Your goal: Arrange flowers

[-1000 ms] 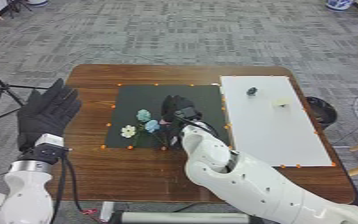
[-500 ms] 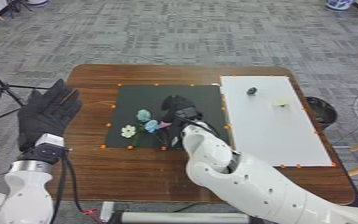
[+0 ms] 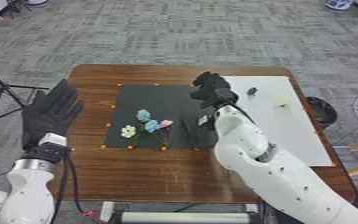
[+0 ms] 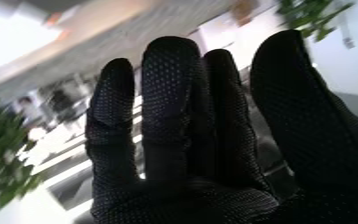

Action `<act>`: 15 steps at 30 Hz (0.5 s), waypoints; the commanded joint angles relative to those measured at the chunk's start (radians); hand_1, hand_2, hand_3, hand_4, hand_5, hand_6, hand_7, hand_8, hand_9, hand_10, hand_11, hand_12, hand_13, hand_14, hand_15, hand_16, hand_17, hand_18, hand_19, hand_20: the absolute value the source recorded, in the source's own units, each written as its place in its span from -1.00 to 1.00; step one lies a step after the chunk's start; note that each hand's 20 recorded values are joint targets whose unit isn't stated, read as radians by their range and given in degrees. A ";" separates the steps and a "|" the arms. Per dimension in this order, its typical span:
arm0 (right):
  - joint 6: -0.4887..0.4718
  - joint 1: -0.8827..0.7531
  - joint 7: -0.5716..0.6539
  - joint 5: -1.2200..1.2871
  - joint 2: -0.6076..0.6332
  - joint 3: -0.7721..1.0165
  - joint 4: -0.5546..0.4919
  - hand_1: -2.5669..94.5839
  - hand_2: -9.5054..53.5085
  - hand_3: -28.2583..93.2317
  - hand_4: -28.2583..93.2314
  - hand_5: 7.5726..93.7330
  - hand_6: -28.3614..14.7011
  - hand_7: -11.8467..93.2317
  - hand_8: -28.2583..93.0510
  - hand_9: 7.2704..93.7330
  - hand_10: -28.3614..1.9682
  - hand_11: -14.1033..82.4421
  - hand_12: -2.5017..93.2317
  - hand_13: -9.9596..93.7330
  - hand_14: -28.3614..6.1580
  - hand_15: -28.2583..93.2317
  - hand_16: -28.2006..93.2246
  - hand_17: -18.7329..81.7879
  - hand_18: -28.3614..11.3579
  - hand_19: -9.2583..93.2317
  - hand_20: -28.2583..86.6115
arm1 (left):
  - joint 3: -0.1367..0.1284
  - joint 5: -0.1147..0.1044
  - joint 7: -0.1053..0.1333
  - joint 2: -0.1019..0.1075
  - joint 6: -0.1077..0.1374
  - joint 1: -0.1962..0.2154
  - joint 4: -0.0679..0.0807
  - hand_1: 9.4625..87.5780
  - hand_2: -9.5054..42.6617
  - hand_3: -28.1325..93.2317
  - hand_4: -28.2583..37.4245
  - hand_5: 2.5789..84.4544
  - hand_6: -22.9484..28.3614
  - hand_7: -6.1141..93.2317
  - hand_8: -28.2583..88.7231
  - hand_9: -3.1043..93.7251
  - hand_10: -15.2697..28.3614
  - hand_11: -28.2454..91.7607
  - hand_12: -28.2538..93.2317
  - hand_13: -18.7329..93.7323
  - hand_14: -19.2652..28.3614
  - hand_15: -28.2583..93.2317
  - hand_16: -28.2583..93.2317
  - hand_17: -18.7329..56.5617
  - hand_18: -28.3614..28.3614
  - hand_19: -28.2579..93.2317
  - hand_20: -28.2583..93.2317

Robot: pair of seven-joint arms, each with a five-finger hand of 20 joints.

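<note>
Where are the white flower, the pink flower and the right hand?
White flower [image 3: 128, 131]: head view, on its bloom.
Pink flower [image 3: 166, 123]: head view, on its bloom.
Right hand [image 3: 214, 90]: head view, mid-glove.

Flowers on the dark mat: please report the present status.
Right hand open, at far right corner of dark mat. Left hand open, left of mat. Flowers on mat, unheld; nothing over them.
</note>
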 commanded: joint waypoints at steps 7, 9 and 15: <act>0.047 -0.109 0.039 0.031 0.298 0.220 0.033 -0.11 -0.98 0.77 -0.92 0.10 0.13 -0.47 -0.71 0.12 -0.01 -0.38 -0.60 0.16 -0.05 0.20 -0.22 -0.07 -0.47 0.51 0.02 | 0.029 0.004 -0.016 0.045 0.018 -0.063 -0.009 -0.59 0.10 0.59 -1.00 -0.20 0.15 -0.76 -0.65 -0.40 0.29 -0.29 -0.45 -0.35 0.18 -0.34 -0.64 -0.68 0.36 -0.06 -0.43; 0.006 -0.124 0.040 0.008 0.328 0.232 0.031 -0.12 -0.98 0.78 -0.91 0.09 0.13 -0.47 -0.72 0.09 -0.02 -0.39 -0.61 0.09 -0.10 0.15 -0.25 -0.11 -0.45 0.45 -0.03 | 0.037 0.009 -0.012 0.050 0.025 -0.069 -0.006 -0.59 0.11 0.59 -1.00 -0.20 0.16 -0.76 -0.65 -0.40 0.29 -0.29 -0.44 -0.35 0.19 -0.34 -0.64 -0.68 0.37 -0.06 -0.43; -0.126 -0.157 0.017 -0.008 0.378 0.257 0.039 -0.17 -1.00 0.82 -0.94 -0.04 0.10 -0.49 -0.72 -0.12 -0.06 -0.50 -0.66 -0.18 -0.10 -0.07 -0.38 -0.25 -0.36 0.24 -0.25 | 0.035 0.017 -0.005 0.048 0.030 -0.062 -0.012 -0.60 0.12 0.59 -1.00 -0.20 0.17 -0.76 -0.65 -0.41 0.29 -0.29 -0.44 -0.34 0.20 -0.34 -0.64 -0.69 0.37 -0.05 -0.43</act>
